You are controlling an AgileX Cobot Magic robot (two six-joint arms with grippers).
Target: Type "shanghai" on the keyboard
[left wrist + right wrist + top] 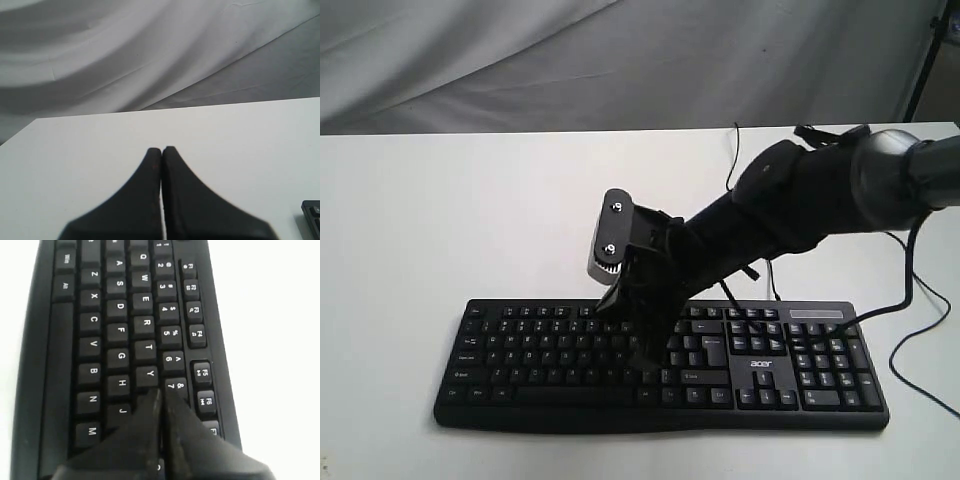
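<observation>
Right wrist view has the right gripper (161,393), fingers together, poised over the keyboard (60,365) on the table (280,340) near Y, H and J, likely mid-word at an h, needing a short straight dab; the left gripper (161,150), likewise closed, hangs aside.

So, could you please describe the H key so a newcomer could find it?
Start at the black keyboard on the white table, under the right hand. On its middle letter row, by the hand's shut tips, is the H key, between the G key and the J key.
</observation>
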